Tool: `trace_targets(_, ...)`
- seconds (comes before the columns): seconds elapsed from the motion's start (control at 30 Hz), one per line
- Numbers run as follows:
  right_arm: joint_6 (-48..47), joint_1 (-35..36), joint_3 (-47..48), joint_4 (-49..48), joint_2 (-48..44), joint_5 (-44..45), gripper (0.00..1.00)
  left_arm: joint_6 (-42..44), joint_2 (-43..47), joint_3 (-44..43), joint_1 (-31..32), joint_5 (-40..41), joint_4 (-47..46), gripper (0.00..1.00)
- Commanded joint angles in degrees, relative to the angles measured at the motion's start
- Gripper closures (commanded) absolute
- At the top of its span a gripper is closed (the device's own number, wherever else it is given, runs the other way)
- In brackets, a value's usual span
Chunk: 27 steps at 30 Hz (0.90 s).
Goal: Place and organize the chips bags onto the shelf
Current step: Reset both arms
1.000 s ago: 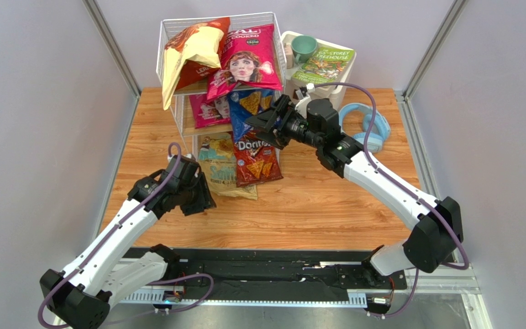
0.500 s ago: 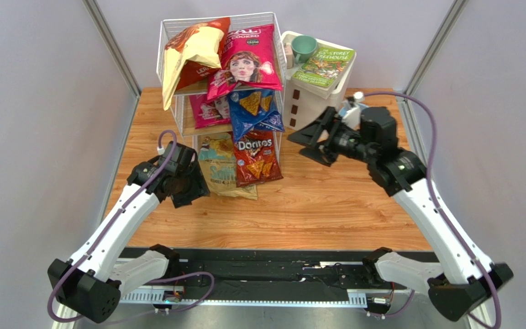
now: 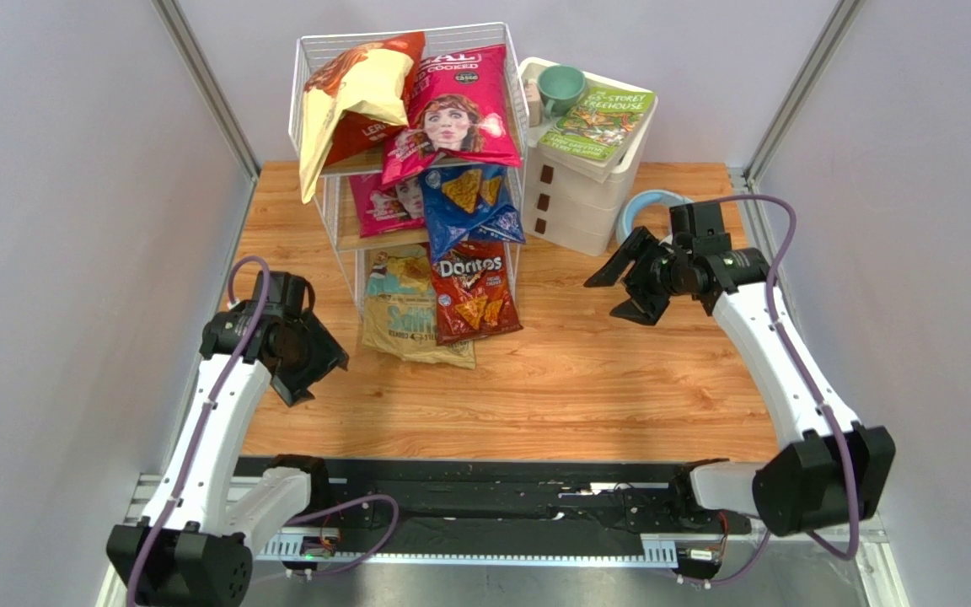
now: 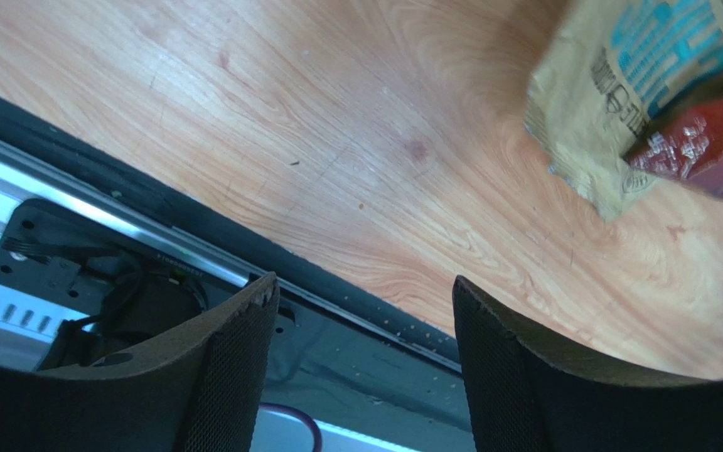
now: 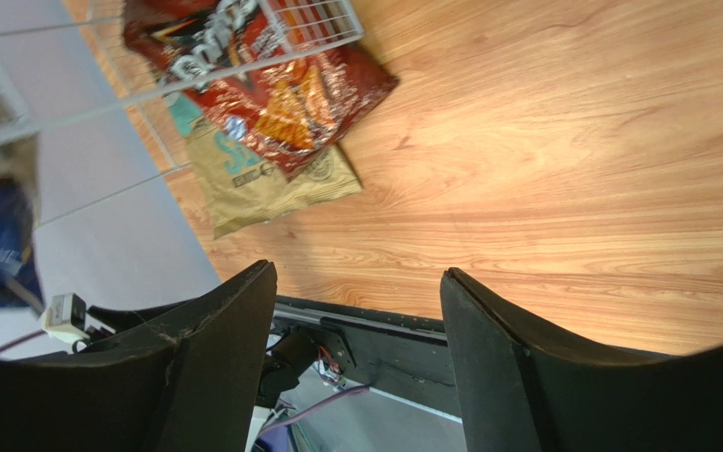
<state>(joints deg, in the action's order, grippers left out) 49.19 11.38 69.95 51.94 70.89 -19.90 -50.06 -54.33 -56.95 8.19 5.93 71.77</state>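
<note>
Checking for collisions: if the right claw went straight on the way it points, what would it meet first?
Probably bare table, short of the red Doritos bag; the open right claw tilts downward, though depth is unclear.

This is a robotics lab cell: a wooden table point(image 3: 605, 380) is boxed in by plain grey panels point(image 3: 73, 190) on aluminium posts point(image 3: 206, 89). A left arm point(image 3: 206, 424) and right arm point(image 3: 776, 361), trailing purple cables point(image 3: 757, 197), are bolted to a black rail point(image 3: 516, 487) at the near edge. The shelf point(image 3: 364, 41) of chips bags point(image 3: 453, 120) and a drawer unit point(image 3: 579, 209) stand there like set-out props.
</note>
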Motion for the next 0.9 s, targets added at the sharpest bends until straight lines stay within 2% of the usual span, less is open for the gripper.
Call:
trace_targets(0.0,-0.95,-2.84,2.56,-1.57,3.72,-1.79,0.30,0.05,-2.27,5.17,-7.90,-9.70,-3.11,0.27)
trace_targets(0.1,-1.02,-4.86,2.47,-4.04,5.92,-4.36,0.30,-0.21,-4.64,4.75,-9.94,-10.51,-4.26,0.27)
trace_targets(0.27,-1.21,-9.61,3.44,-2.82,7.06,-0.41,0.30,-2.49,-6.84,1.93,-10.12,-8.31,-6.28,0.27)
trace_targets(0.37,0.12,-13.66,3.78,-3.78,8.72,-1.80,0.30,-3.64,-9.65,0.79,-10.03,-10.14,-8.48,0.27)
trace_targets(0.7,5.74,-16.29,10.20,-0.44,10.76,-1.81,0.30,-0.04,-16.77,-8.69,-11.61,-6.81,-4.71,0.26)
trace_targets(0.87,8.99,-16.21,8.98,-3.94,9.36,-1.90,0.31,2.95,-16.43,-10.81,-12.84,-6.29,-4.27,0.26)
